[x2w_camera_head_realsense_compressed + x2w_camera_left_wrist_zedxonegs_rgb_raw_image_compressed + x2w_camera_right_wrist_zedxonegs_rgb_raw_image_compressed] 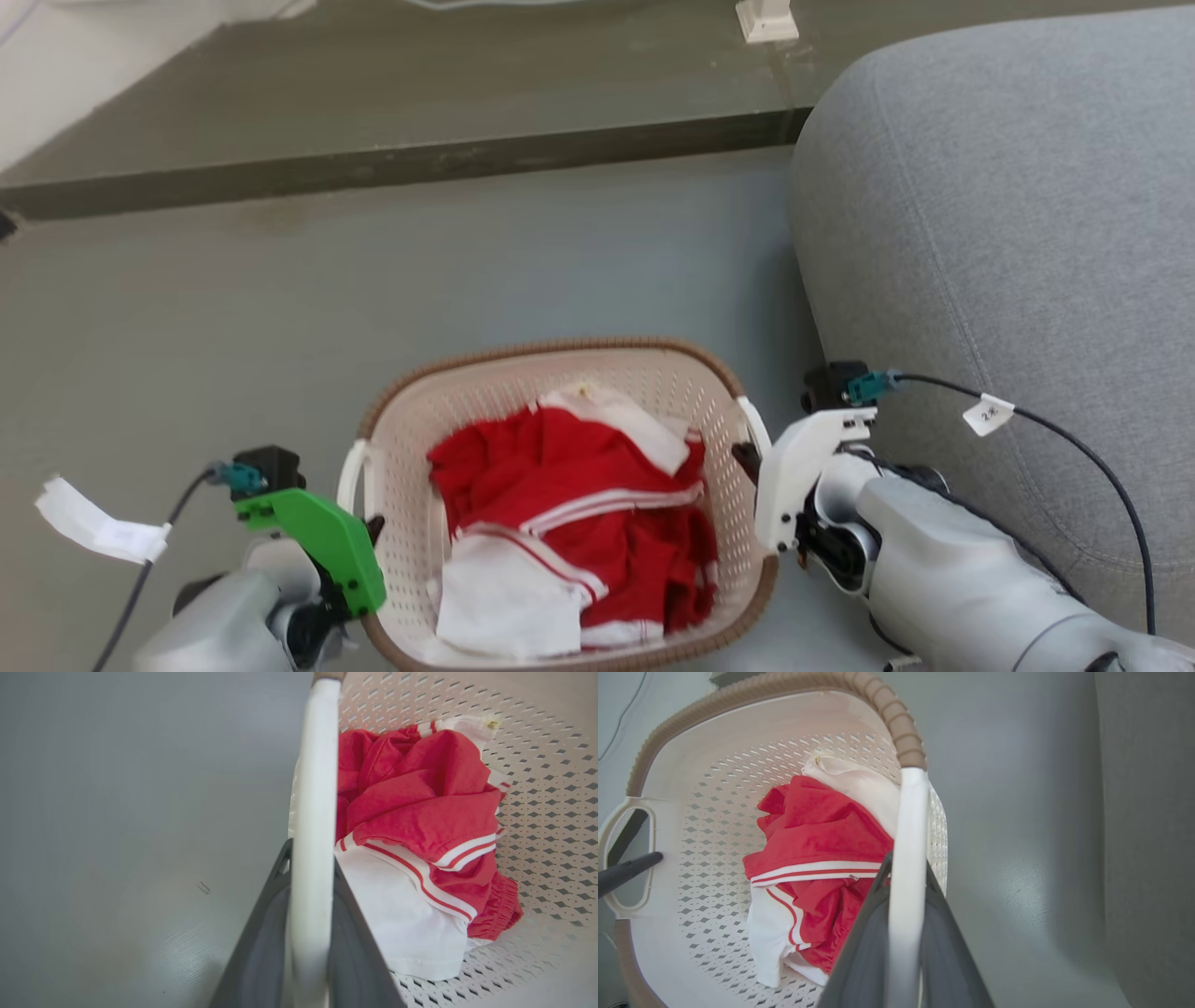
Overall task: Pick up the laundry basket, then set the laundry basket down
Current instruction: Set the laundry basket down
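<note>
1. Head view: The laundry basket (560, 351) sits low in the middle of the view, over the grey floor (373, 280) and just beside a grey sofa (1008, 233). Whether its base touches the floor cannot be told. Red and white clothes (569, 485) lie crumpled inside it. The left hand (372, 530) is at the basket's left handle (349, 476), and the right hand (745, 457) is at the right handle (754, 420). A dark step (420, 166) crosses the floor beyond the basket.
2. Left wrist view: The left hand's two dark fingers (261, 952) stand on either side of the white left handle and press against it, so this hand is clamped on the handle. One finger is outside the basket, over the floor. The other is inside, next to the clothes heaped on the perforated bottom.
3. Right wrist view: The right hand's dark fingers (859, 952) are clamped on the right handle in the same way, just below the brown rim. Across the basket, a dark finger of the left hand shows at the opening of the far handle.
</note>
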`<state>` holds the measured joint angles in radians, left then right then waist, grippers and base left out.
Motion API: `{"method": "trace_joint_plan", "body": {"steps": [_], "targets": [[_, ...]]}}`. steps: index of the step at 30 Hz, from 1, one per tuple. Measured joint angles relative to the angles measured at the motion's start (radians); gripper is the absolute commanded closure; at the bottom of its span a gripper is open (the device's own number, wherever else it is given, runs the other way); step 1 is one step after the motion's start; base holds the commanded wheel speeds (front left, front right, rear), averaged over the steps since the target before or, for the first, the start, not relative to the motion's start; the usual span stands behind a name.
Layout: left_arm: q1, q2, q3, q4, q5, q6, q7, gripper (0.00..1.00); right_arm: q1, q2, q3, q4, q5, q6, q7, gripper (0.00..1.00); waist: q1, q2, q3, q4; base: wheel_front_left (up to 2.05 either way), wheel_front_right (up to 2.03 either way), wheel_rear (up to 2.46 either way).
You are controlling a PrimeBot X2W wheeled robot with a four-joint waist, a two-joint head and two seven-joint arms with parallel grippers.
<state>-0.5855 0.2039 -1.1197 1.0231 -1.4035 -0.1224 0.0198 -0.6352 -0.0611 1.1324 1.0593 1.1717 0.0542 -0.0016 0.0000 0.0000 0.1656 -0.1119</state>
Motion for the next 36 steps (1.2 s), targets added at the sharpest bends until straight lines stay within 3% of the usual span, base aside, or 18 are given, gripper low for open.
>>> {"method": "trace_joint_plan", "body": {"steps": [13, 25, 36], "targets": [[-0.042, 0.053, 0.011, -0.047, 0.008, -0.001, -0.059, 1.0, -0.044, 0.002, 0.01, -0.054, 0.0, -0.04, -0.06, 1.0, 0.0, 0.0, 0.1, 0.001, 0.0, 0.0, 0.0], [-0.101, 0.119, 0.017, -0.125, 0.038, -0.002, -0.14, 1.0, -0.106, 0.002, 0.028, -0.11, -0.007, -0.109, -0.167, 1.0, 0.0, 0.0, 0.24, -0.002, 0.0, 0.0, 0.0], [-0.141, 0.176, 0.024, -0.178, 0.054, -0.002, -0.207, 1.0, -0.142, 0.002, 0.031, -0.165, 0.001, -0.137, -0.219, 1.0, 0.0001, 0.0, 0.389, -0.005, 0.0, 0.0, 0.0]]}}
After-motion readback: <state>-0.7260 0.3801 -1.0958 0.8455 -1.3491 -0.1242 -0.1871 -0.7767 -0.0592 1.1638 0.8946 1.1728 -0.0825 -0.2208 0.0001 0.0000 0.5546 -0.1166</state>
